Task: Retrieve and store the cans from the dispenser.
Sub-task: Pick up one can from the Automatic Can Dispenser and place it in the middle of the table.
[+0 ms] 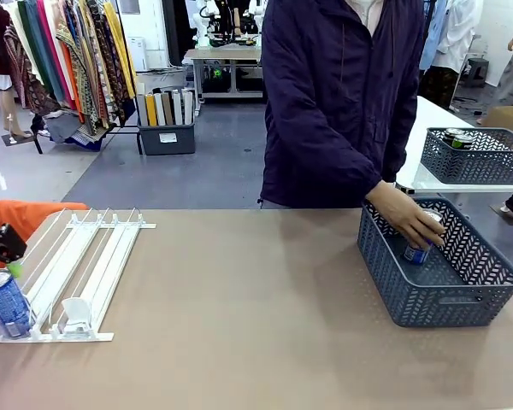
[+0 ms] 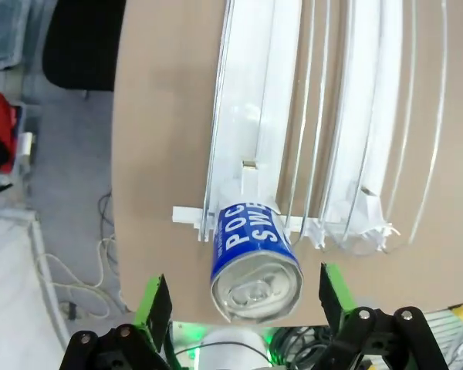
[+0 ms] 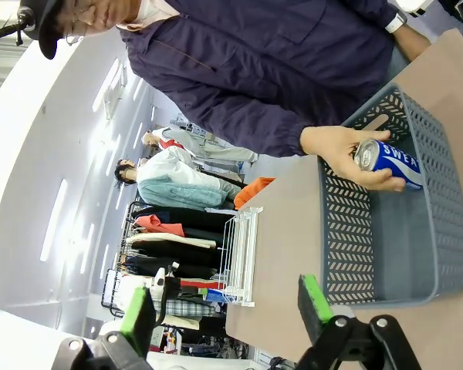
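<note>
Blue can at dispenser front lip, L gripper wide open over it, not gripped yet. Person's hand grasps 2nd can inside basket. R gripper open, empty. Looks like one pick left.

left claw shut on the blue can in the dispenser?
No: the left claw is open, with a visible gap on either side of the blue can at the front lip of the dispenser.
</note>
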### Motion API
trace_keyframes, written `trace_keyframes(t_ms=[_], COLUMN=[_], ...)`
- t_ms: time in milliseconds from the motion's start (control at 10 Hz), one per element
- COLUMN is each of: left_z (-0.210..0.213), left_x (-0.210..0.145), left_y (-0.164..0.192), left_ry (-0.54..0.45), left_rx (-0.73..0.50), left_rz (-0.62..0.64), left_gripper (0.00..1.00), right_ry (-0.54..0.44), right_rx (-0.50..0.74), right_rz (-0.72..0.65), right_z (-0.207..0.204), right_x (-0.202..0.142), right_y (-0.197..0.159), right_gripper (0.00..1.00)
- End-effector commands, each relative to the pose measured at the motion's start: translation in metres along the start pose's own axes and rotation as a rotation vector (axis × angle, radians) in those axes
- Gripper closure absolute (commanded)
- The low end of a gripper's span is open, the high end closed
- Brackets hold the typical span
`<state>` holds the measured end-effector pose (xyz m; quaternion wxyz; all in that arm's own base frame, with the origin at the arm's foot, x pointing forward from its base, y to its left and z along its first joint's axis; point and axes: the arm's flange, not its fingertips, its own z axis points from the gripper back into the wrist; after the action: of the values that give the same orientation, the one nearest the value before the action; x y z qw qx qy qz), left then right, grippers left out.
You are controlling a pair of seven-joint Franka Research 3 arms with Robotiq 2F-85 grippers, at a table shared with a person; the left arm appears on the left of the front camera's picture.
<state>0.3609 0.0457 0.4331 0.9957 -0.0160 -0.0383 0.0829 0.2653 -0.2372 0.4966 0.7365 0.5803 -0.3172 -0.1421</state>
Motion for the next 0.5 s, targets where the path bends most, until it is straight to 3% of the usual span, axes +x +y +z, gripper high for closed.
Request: trace_keyframes(t_ms=[0,400], left_z=[-0.031,-0.046], left_x=[-0.02,-0.016], left_y=[-0.004,-0.006], left_ry=[0.049,0.107], left_rx=[0.016,0.002], left_rz=[0.002,-0.015], left_gripper=[0.0,0.0], right_ry=[-0.012,-0.012], right_rx=[0.02,0.02], right_rz=[0.023,0.023], right_z=[-0.001,-0.001], right_x=[0.002,0.002], right_y=[0.001,0.001], right_gripper=[0.0,0.0])
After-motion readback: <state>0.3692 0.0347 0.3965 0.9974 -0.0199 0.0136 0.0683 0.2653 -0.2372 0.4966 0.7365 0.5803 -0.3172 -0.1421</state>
